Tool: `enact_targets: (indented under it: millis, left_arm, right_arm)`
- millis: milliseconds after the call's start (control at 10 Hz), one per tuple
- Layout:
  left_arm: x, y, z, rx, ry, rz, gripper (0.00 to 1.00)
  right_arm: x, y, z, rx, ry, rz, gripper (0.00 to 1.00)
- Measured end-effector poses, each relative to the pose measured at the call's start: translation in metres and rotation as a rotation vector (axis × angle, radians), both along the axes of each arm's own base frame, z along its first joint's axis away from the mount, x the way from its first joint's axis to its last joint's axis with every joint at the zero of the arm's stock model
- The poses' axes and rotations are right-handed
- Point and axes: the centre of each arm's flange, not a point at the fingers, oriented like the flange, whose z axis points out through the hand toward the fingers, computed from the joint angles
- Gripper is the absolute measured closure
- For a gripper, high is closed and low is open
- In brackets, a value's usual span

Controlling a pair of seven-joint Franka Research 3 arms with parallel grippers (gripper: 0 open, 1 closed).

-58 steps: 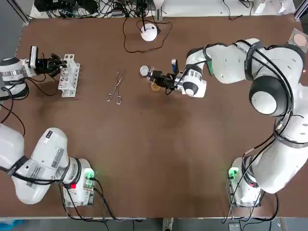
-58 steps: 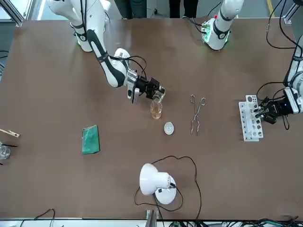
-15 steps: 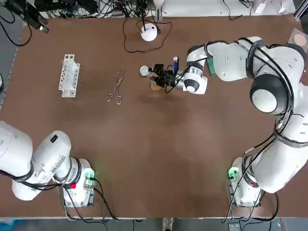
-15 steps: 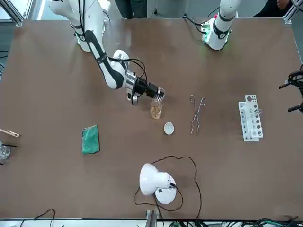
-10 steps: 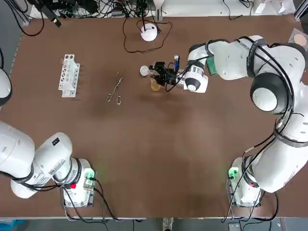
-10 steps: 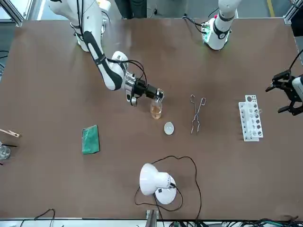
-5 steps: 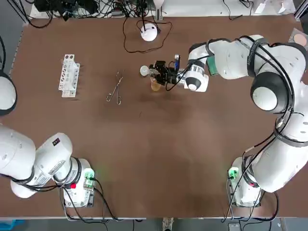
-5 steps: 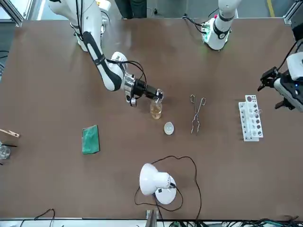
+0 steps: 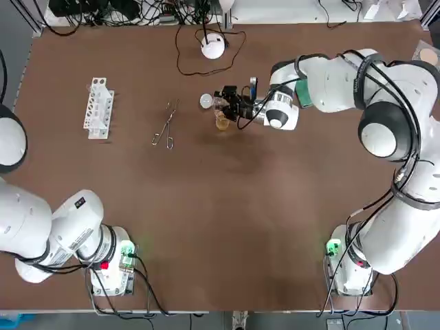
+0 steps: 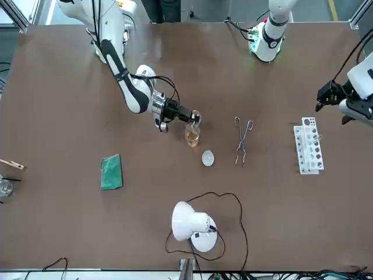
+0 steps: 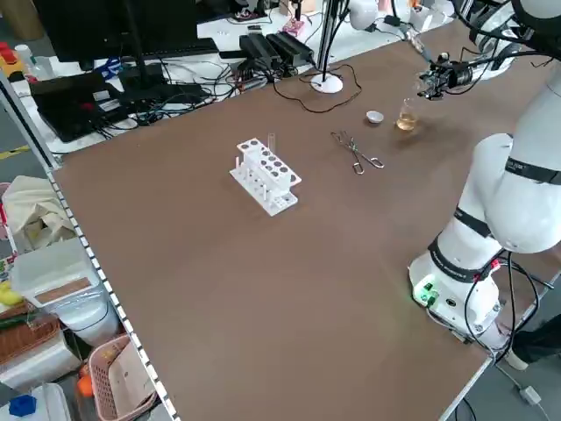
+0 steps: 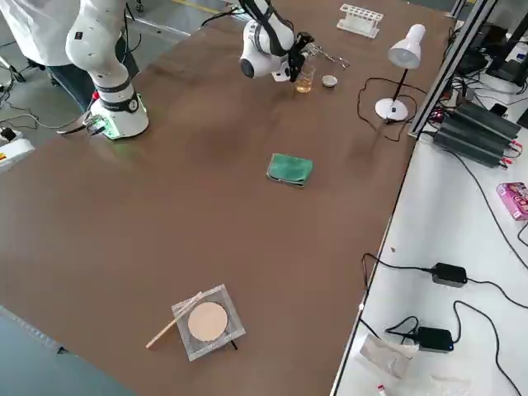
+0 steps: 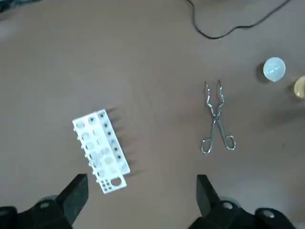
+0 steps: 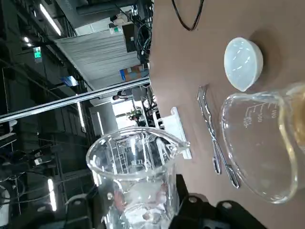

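Note:
My right gripper is shut on a small glass beaker, held tipped just above a flask of amber liquid. The right wrist view shows the beaker close up, its spout toward the flask. From overhead the right gripper sits just to the right of the flask. My left gripper hangs high above the table near the white test-tube rack. Its fingers stand wide apart with nothing between them, and the rack lies far below.
Metal tongs lie between the rack and the flask. A small white dish sits by the flask. A desk lamp with its cable stands at the far edge, near a green cloth. A mesh pad lies on the right.
My left gripper has let go at the rack, risen high above the table and swung about there. The right gripper has shifted slightly, still holding the beaker over the flask.

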Motion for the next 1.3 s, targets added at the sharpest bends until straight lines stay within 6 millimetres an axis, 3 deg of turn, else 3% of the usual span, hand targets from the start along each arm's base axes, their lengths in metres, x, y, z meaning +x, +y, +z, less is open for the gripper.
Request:
enact_targets:
  millis: [200,600,1300]
  left_arm:
    - [-0.007,-0.021,0.015,0.017,0.002,0.117,0.00]
    - [-0.005,-0.003,0.030,0.012,-0.024,0.160,0.00]
    - [-0.008,-0.009,0.032,0.018,-0.001,0.155,0.00]
  right_arm:
    - [0.000,0.002,0.001,0.021,0.020,0.005,0.41]
    - [0.003,-0.002,0.002,0.023,0.027,0.007,0.41]
    - [0.004,-0.003,0.002,0.024,0.035,0.013,0.41]
